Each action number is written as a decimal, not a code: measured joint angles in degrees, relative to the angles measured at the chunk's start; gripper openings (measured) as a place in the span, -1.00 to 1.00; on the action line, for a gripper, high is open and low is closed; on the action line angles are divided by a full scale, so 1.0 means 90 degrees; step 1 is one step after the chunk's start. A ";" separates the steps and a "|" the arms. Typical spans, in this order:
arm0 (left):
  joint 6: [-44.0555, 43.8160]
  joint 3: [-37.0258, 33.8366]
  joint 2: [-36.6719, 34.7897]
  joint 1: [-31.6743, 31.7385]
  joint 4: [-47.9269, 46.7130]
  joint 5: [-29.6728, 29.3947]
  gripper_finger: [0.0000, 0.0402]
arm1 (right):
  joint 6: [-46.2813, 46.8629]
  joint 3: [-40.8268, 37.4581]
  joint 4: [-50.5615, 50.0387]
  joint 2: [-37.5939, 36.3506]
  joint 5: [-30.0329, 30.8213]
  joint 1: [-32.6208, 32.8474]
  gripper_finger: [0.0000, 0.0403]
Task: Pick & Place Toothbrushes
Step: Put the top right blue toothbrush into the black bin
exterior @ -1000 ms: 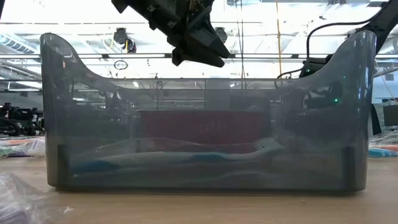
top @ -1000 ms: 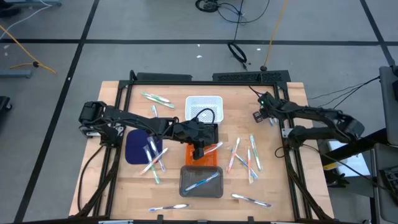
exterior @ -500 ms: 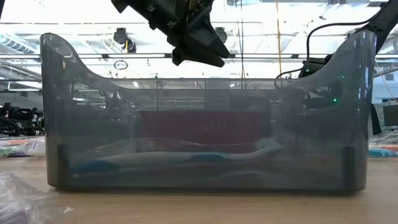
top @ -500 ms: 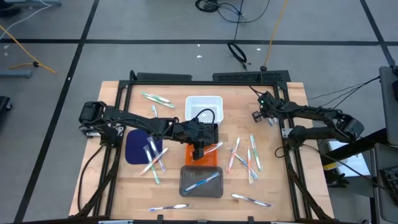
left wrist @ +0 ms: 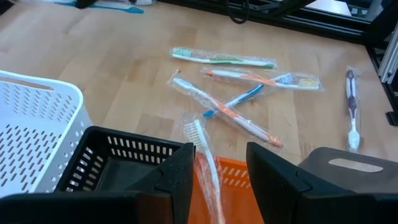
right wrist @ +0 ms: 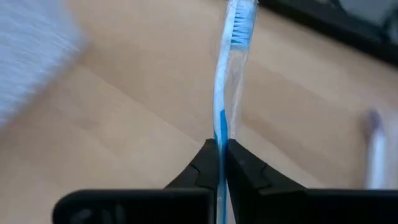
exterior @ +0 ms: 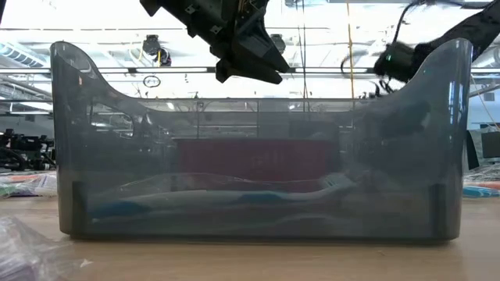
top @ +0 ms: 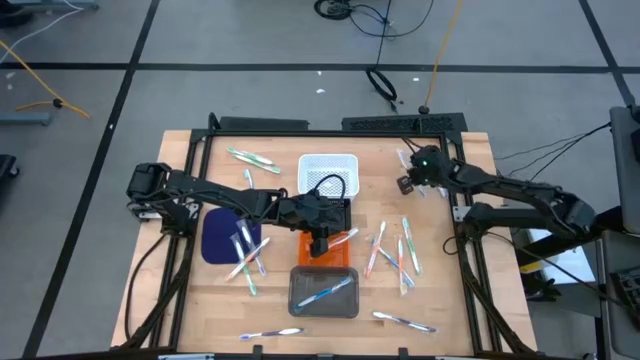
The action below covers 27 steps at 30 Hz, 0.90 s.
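Observation:
Wrapped toothbrushes lie scattered on the wooden table (top: 440, 300), several at the right (top: 395, 250) and some on the dark blue mat (top: 218, 235). My left gripper (top: 318, 243) hangs open over the orange tray (top: 340, 262). A toothbrush with white bristles (left wrist: 200, 140) lies between its fingers, its head past the tray's rim. My right gripper (top: 406, 183) is at the far right, shut on a blue toothbrush (right wrist: 235, 37). A grey clear tray (top: 323, 292) holds one blue toothbrush. My right gripper pinches the blue toothbrush's handle (right wrist: 220, 127) between its two fingers. The brush runs on past the fingertips along the fingers, bristle head (right wrist: 239, 22) foremost, in a clear wrapper. It is lifted clear of the table.
A white perforated basket (top: 328, 172) stands at the far middle, with a black tray (left wrist: 99, 155) between it and the orange one. The grey tray's wall (exterior: 250, 156) fills the low view. More toothbrushes lie at the far left (top: 250, 158) and along the near edge (top: 405, 321).
My right gripper has risen from the table, tipped up and shifted a little toward the table's left edge. My left gripper and the toothbrush between its fingers have kept still.

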 joint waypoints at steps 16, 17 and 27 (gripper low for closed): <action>0.0197 0.0000 0.0000 -0.0002 0.1227 0.0000 -0.27 | -0.0161 0.0000 0.2293 -0.0895 -0.0892 0.2049 -0.97; 0.0199 0.0000 0.0000 -0.0002 0.1317 0.0000 -0.27 | -0.0181 0.0000 0.2465 -0.0895 -0.0892 0.2186 -0.97; 0.0390 0.0000 0.0000 0.0000 0.2031 -0.0002 -0.27 | -0.0736 0.0000 0.3610 -0.0895 -0.0894 0.3528 -0.97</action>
